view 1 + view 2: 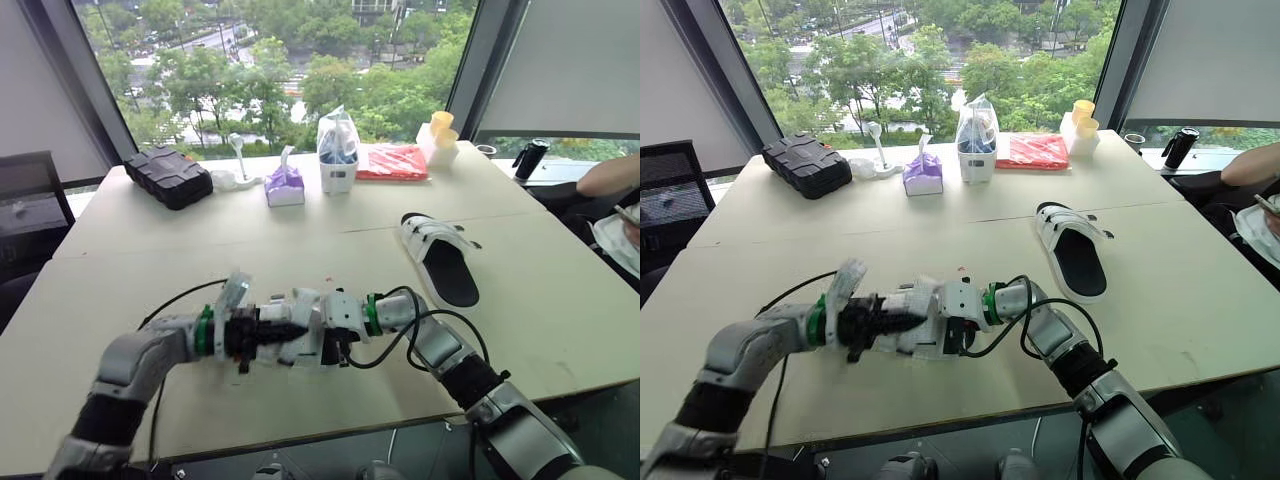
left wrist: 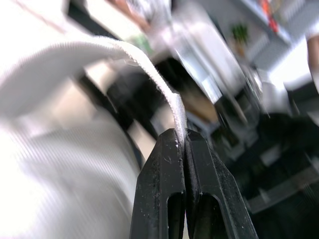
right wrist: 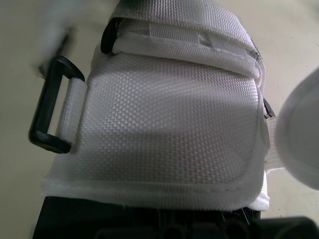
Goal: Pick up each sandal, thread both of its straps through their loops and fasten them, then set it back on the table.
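Note:
One white sandal with a black footbed (image 1: 440, 258) lies on the table (image 1: 150, 260) to the right of centre, untouched. The other white sandal (image 1: 300, 320) is held between both grippers near the table's front edge. My left gripper (image 1: 285, 333) is shut on the thin edge of a white strap (image 2: 149, 59), pinched right at the fingertips (image 2: 172, 142). My right gripper (image 1: 338, 348) grips the sandal from the right side. Its wrist view shows the white webbing upper (image 3: 169, 134) close up, with a black loop (image 3: 50, 117) at one side and a fastened strap above it.
Along the far edge stand a black case (image 1: 167, 176), a purple tissue pack (image 1: 285, 187), a white container with a bag (image 1: 338, 160), a red packet (image 1: 392, 161) and yellow cups (image 1: 441, 135). A person's arm (image 1: 610, 178) shows at the far right.

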Robot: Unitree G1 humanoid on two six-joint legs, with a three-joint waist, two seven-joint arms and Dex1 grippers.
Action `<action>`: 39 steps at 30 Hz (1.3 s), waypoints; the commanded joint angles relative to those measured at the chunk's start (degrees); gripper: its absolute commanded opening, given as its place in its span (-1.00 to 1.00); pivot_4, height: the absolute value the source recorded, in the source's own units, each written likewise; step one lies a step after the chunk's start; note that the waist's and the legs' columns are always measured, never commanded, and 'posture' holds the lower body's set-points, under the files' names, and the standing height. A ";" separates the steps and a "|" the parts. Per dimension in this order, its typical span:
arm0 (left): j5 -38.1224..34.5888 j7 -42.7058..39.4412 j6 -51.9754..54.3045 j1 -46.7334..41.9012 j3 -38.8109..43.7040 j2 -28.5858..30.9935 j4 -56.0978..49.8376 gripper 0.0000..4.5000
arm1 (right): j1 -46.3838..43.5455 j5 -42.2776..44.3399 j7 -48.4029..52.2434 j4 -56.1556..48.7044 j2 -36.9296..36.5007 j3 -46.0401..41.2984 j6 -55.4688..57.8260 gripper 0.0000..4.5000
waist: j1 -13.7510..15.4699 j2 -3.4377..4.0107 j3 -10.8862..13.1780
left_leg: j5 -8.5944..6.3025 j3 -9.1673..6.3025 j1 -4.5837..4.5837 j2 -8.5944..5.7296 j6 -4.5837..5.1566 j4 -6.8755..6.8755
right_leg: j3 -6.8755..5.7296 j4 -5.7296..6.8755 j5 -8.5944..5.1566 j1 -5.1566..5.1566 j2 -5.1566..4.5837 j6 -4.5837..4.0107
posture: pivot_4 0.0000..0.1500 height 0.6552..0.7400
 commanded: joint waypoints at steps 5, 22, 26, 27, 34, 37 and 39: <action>-3.54 9.21 2.67 -0.67 4.93 -7.30 2.25 -0.97 | 2.45 -4.71 0.03 4.52 -1.14 2.65 2.78 -1.00 | 0.02 -0.01 -0.01 | 0.00 -0.02 0.01 0.00 -0.01 0.01 | 0.01 0.03 0.09 0.00 0.06 0.14 | 1.00 1.00; -15.27 21.58 17.29 1.77 12.01 -9.12 -2.54 -0.97 | 2.66 -4.78 -0.02 4.45 -1.08 2.62 2.96 -1.00 | -0.02 -0.02 -0.03 | 0.00 -0.02 0.14 0.00 -0.02 0.02 | 0.02 0.05 0.05 0.13 0.07 0.10 | 1.00 1.00; -18.48 25.51 19.86 1.87 14.14 -9.76 -3.52 -0.97 | 2.90 -4.86 -0.24 4.31 -1.06 2.67 2.93 -1.00 | -0.03 -0.02 -0.02 | 0.00 -0.02 0.14 0.00 -0.02 0.02 | 0.02 0.05 0.07 0.13 0.07 0.13 | 1.00 1.00; -19.20 26.27 20.27 2.03 14.61 -9.99 -3.64 -0.97 | 2.99 -4.85 -0.26 4.25 -1.08 2.67 2.94 -1.00 | -0.02 -0.02 -0.02 | 0.00 -0.02 0.14 0.00 -0.02 0.02 | 0.02 0.05 0.07 0.13 0.07 0.13 | 1.00 1.00; -19.92 27.84 20.81 4.68 12.92 -10.22 -7.17 -0.97 | 2.96 -4.87 -0.33 4.42 -0.95 2.71 2.89 -1.00 | 0.00 -0.03 -0.03 | 0.00 -0.02 0.15 0.00 -0.03 0.02 | 0.03 0.05 0.02 0.14 0.07 0.04 | 1.00 1.00; -19.30 27.62 20.18 5.01 12.12 -10.07 -7.81 -0.97 | 2.91 -4.84 -0.32 4.45 -0.93 2.69 2.91 -1.00 | -0.01 -0.03 -0.03 | 0.01 -0.01 0.15 0.00 -0.04 0.02 | 0.03 0.05 0.00 0.14 0.07 -0.01 | 1.00 1.00; -18.91 27.57 19.65 5.07 11.91 -10.17 -7.84 -0.97 | 2.83 -4.83 -0.28 4.52 -0.92 2.68 2.94 -1.00 | 0.00 -0.03 -0.03 | 0.00 -0.01 0.15 0.00 -0.04 0.02 | 0.03 0.04 0.00 0.14 0.07 -0.01 | 1.00 1.00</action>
